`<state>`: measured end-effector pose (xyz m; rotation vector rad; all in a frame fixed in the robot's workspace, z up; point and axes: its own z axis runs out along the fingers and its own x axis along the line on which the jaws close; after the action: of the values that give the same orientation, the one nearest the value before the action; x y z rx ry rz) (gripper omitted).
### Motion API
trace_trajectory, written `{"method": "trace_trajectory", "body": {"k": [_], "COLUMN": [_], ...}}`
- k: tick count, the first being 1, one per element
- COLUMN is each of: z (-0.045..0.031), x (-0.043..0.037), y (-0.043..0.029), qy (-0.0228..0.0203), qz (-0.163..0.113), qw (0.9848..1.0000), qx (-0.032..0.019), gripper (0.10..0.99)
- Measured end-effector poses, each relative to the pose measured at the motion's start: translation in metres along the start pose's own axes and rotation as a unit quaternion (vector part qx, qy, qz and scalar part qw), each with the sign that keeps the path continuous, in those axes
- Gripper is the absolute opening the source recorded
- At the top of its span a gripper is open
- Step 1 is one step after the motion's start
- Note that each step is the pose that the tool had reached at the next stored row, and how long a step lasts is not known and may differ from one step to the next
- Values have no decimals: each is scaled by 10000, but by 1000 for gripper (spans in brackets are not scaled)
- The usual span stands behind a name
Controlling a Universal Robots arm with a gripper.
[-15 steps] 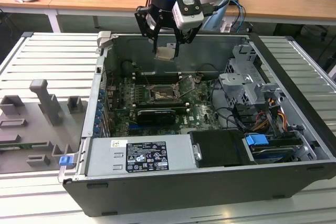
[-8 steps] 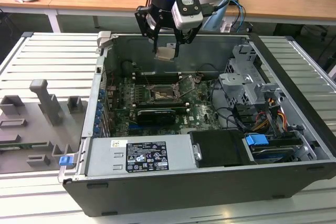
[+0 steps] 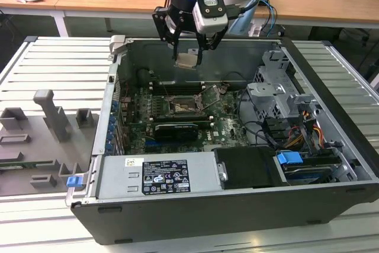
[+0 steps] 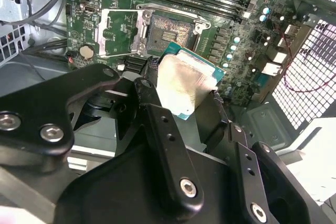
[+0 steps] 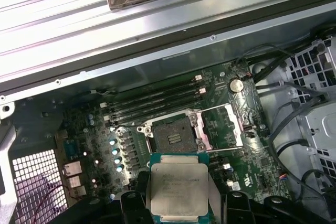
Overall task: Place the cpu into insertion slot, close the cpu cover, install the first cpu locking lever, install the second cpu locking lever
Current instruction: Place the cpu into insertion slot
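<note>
The black jointed tool [image 3: 187,53] on the arm has its fingers [image 5: 131,204] closed in against two opposite edges of the cpu [image 3: 185,60], a small flat square chip with a pale silver-beige metal face and a thin green border. It holds the chip clear in the air, touching nothing else. The insertion slot [image 3: 179,106], a square dark socket with a silvery metal rim set into the green circuit board, lies uncovered, and the cpu hangs well above it. In the first wrist view the chip's metal face [image 5: 178,188] is turned toward the camera with the slot [image 5: 175,134] beyond it. The cpu cover [image 5: 223,125], a thin square silvery frame plate with a large central window, is swung back off the slot and joined to the slot's edge on the exterior view's right. It seems to stand tilted up rather than lie flat, though the angle is hard to judge. Long narrow black memory slots [image 3: 177,85] run just beyond the slot toward the rear wall of the dark grey computer case [image 3: 237,223]. A long black expansion card [image 3: 176,130] sits just on the slot's near side. The case rests on a ribbed grey metal desk [image 3: 53,57].
</note>
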<state>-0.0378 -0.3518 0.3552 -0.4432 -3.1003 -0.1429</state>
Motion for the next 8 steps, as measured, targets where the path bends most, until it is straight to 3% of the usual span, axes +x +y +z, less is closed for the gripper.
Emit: {"method": "trace_trajectory", "body": {"k": [8], "z": [3], "x": [0], "y": [0], "qy": [-12], "qz": [131], "qw": [9999], "qx": [-3], "gripper": [529]}}
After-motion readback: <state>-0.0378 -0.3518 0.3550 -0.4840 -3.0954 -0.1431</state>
